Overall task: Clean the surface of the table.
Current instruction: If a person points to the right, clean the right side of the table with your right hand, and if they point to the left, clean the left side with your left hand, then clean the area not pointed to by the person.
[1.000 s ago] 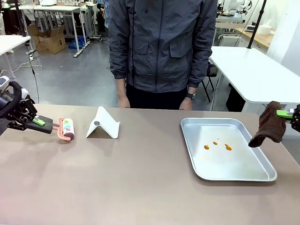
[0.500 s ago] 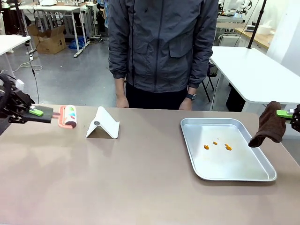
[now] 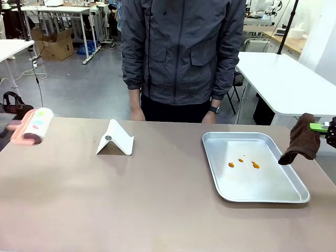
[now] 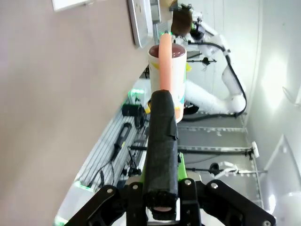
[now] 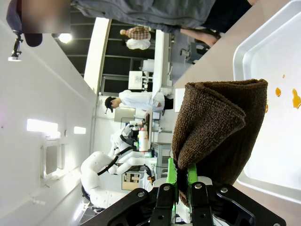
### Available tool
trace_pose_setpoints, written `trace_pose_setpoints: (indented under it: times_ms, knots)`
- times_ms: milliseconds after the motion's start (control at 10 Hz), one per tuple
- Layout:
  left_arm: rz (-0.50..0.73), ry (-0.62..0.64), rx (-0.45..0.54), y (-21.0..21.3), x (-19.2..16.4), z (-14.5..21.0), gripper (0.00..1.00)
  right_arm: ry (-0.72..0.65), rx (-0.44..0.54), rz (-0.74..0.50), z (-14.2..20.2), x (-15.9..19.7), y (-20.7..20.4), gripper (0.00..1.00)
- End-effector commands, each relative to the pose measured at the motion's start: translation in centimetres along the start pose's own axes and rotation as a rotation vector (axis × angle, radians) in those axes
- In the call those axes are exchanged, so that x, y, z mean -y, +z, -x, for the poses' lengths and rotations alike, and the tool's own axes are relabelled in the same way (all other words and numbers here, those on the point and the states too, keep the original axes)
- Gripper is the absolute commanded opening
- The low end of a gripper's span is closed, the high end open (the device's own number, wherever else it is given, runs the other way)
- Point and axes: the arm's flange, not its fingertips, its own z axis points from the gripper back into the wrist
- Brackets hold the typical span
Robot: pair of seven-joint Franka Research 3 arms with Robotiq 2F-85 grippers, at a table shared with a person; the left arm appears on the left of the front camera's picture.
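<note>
Three orange spots lie in silver tray, at 3 o'clock on taupe surface. Right gripper pinches brown cloth just past tray's 3 o'clock rim. Left gripper clamps lint roller handle at surface's 9 o'clock edge.

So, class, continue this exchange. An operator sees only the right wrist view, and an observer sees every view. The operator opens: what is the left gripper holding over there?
Observer: A lint roller. In the left wrist view the left gripper is shut on its black handle.
Operator: Where is it over the table?
Observer: Near the table's far left corner, blurred in the front view.
Operator: I see three orange spots past my cloth. Are there more?
Observer: The front view shows three orange spots in the tray, and the brown cloth hangs apart from them.
</note>
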Motion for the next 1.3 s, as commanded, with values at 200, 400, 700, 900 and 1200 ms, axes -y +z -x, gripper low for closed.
trace_pose_setpoints:
  times_ms: [200, 400, 700, 900, 1200]
  knots:
    - [0.036, -0.042, -0.001, 1.8, -3.8, 6.7, 0.22, -0.013, -0.001, -0.006, 0.1, -0.4, 0.3, 0.0]
    - [0.073, -0.048, 0.108, 2.6, -4.3, 7.3, 0.22, -0.013, -0.001, -0.006, 0.1, -0.4, 0.3, 0.0]
    - [0.021, -0.025, 0.022, 2.2, -4.1, 7.1, 0.22, -0.013, -0.001, -0.006, 0.1, -0.4, 0.3, 0.0]
    - [0.021, -0.025, 0.022, 2.2, -4.1, 7.1, 0.22, -0.013, -0.001, -0.006, 0.1, -0.4, 0.3, 0.0]
    - [0.021, -0.025, 0.022, 2.2, -4.1, 7.1, 0.22, -0.013, -0.001, -0.006, 0.1, -0.4, 0.3, 0.0]
